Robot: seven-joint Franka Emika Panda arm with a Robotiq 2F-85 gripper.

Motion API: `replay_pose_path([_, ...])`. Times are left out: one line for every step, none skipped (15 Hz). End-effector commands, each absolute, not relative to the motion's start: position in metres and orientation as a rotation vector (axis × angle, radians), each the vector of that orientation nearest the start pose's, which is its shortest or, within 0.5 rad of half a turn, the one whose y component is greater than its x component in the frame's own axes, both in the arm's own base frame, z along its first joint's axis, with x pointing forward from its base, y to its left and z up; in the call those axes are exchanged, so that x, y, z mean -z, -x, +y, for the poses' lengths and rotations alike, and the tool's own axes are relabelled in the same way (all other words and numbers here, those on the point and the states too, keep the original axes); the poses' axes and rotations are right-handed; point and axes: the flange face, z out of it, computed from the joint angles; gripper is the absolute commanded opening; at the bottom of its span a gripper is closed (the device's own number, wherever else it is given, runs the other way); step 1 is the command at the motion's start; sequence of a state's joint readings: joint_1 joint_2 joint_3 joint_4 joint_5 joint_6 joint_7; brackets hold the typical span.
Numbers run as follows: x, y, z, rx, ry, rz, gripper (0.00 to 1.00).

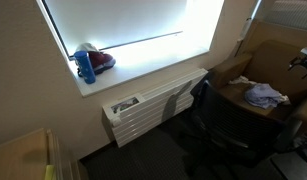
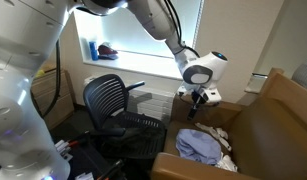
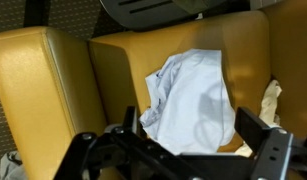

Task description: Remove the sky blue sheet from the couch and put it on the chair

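My jaws: wide open, empty, above sky blue sheet (image 3: 193, 100), which lies crumpled on couch (image 3: 53, 80) seat. I'd drop onto the thickest bunch nr ctr, pinch several folds, lift high so no edge drags, then swing to chair (image 2: 113, 100) near couch.

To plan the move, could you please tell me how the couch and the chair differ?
The couch is tan and smoothly padded; the chair is black with thin armrests. The couch holds the crumpled sheet; the chair does not. Both are seats, standing side by side.
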State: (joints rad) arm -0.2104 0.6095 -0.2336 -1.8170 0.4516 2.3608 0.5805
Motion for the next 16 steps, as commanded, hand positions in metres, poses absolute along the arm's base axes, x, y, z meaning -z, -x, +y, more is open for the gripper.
replay_pose_path([-0.197,-0.594,-0.266,-0.08,2.353,1.82,1.0])
replay_pose_path([-0.192,-0.594,-0.266,-0.083,2.356,1.822,1.0])
replay_pose_path([-0.193,-0.594,-0.266,-0.08,2.355,1.821,1.0])
replay_pose_path([-0.198,-0.595,-0.266,-0.073,2.354,1.818,1.0])
replay_pose_path([-0.2,-0.597,-0.263,-0.024,2.342,1.871,1.0])
replay_pose_path([-0.194,-0.603,-0.266,0.005,2.307,1.932,1.0])
replay_pose_path([-0.185,-0.609,-0.268,-0.013,2.263,1.99,1.0])
replay_pose_path([-0.175,-0.614,-0.265,-0.038,2.231,2.023,1.0])
replay_pose_path([-0.164,-0.62,-0.263,-0.054,2.204,2.043,1.0])
replay_pose_path([-0.155,-0.624,-0.262,-0.06,2.191,2.05,1.0])
replay_pose_path([-0.146,-0.629,-0.262,-0.042,2.178,2.079,1.0])
replay_pose_path([-0.138,-0.634,-0.264,-0.02,2.165,2.088,1.0])
replay_pose_path([-0.129,-0.638,-0.267,0.012,2.151,2.112,1.0])
replay_pose_path([-0.12,-0.643,-0.269,0.048,2.135,2.146,1.0])
replay_pose_path([-0.113,-0.647,-0.272,0.087,2.123,2.17,1.0])
replay_pose_path([-0.102,-0.651,-0.278,0.166,2.11,2.216,1.0])
